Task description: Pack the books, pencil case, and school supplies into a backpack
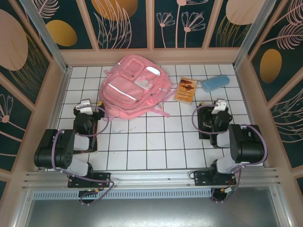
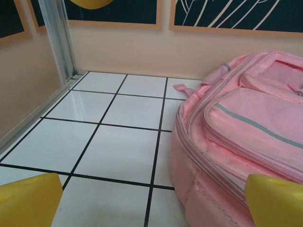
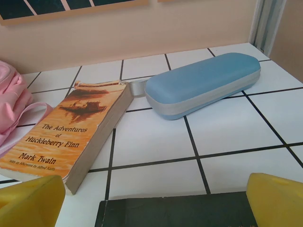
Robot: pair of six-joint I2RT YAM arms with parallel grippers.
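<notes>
- Backpack [image 1: 135, 85]: far left-centre of table, soft pink fabric, prob. floppy. Looks zipped, so go for a zip pull.
- Orange book [image 3: 75, 127]: thin paperback just right of the bag, light, bendy. Pinch at the spine edge.
- Pencil case [image 3: 203, 87]: beside the book, smooth shell, maybe slippery. Grip across the narrow width.
- Black booklet [image 3: 175, 213]: flat on the tiles below right gripper [image 3: 154, 201].
- Left gripper [image 2: 151, 205] & right: jaws wide apart, empty.
- Walls close behind; open tiles mid-table.
</notes>
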